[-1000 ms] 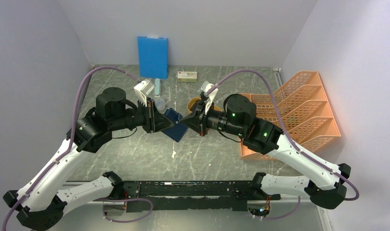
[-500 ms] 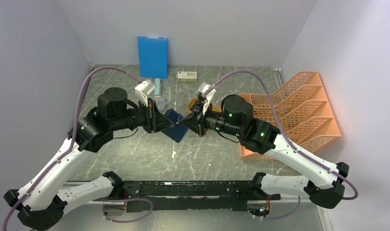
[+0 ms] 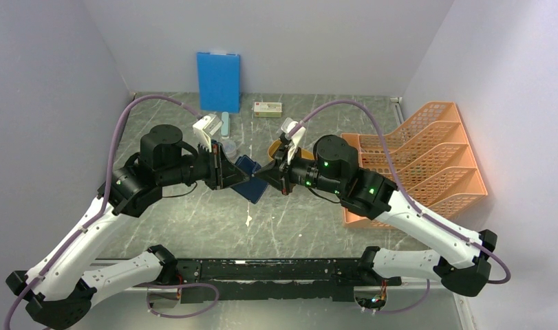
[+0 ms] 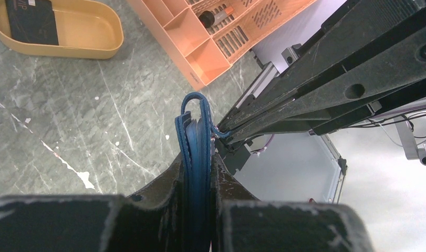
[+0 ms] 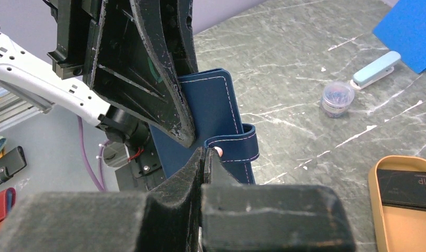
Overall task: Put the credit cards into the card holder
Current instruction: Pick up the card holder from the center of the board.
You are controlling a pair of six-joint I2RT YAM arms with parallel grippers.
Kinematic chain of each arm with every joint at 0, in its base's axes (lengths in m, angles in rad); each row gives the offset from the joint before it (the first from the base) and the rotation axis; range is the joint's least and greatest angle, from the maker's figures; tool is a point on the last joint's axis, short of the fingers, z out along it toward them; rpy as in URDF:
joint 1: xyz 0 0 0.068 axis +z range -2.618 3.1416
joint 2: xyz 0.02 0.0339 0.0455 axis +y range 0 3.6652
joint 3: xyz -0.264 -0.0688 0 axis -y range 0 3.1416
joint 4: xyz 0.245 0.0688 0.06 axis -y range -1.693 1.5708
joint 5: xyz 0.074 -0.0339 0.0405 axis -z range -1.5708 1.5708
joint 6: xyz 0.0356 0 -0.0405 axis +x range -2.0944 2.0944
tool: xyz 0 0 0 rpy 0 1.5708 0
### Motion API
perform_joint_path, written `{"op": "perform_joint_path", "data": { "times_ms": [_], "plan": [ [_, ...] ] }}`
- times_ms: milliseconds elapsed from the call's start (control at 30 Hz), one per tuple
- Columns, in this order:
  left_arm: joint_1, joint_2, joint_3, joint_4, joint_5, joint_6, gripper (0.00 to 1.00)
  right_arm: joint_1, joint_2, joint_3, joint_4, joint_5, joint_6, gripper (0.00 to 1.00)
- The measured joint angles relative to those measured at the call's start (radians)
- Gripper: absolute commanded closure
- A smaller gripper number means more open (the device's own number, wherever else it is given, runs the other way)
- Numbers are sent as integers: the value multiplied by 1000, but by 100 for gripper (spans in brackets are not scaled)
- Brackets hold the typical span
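My left gripper (image 3: 238, 177) is shut on the navy card holder (image 3: 252, 180), holding it edge-up above the table; in the left wrist view the holder (image 4: 196, 147) sits squeezed between the jaws. The right gripper (image 3: 264, 173) meets it from the right. Its jaws (image 5: 205, 152) are shut on the end of the holder's snap tab (image 5: 237, 147), which bows out in a loop with the snap stud showing. One black credit card (image 5: 405, 189) lies in the yellow tray (image 5: 376, 210), also seen from the left wrist as the card (image 4: 32, 21).
An orange file rack (image 3: 427, 158) fills the right side. A bright blue board (image 3: 218, 81) leans on the back wall. A light blue stapler (image 5: 376, 71), a small pot of clips (image 5: 338, 98) and a small box (image 3: 267, 108) lie at the back.
The right arm has shifted a little to the left, toward the card holder. The left arm and the holder stay as they were.
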Motion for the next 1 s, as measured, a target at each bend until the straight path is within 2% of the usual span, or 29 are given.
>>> {"op": "perform_joint_path", "data": {
  "times_ms": [1000],
  "plan": [
    [15, -11, -36, -6, -11, -21, 95, 45, 47, -7, 34, 79, 28, 100]
  ]
}}
